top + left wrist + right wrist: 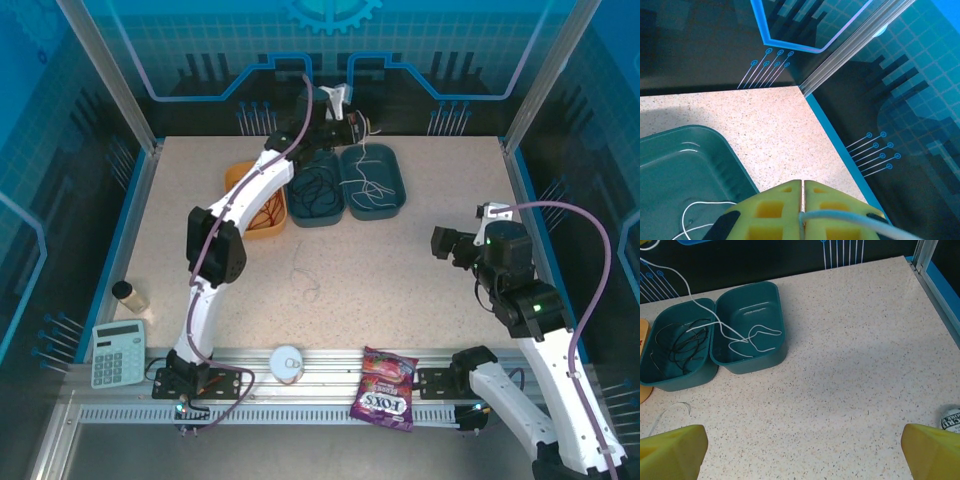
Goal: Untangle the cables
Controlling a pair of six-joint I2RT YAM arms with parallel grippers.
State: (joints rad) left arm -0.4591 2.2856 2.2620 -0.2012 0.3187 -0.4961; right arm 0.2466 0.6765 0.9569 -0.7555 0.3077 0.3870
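Along the bottom of the overhead view sit one calculator (118,352), one round white disc (287,362) and one sweets bag (385,388). One small bottle (130,295) stands just above the calculator. At the right of the frame the right arm is folded at its elbow. Its right gripper (445,243) points left, and the jaws are spread wide with nothing between them. In mid frame one pale cable (305,272) lies loose on the surface (420,300).

Higher up, three trays stand side by side:
- an orange tray (262,232) with a thin reddish cable (265,212)
- a left teal tray (318,224) with coiled black cable (318,190)
- a right teal tray (400,185) with a white cable (372,185)

The left arm stretches from lower left to top centre. Its left gripper (368,127) is over the right teal tray, jaws clenched on the white cable, which hangs down into that tray.
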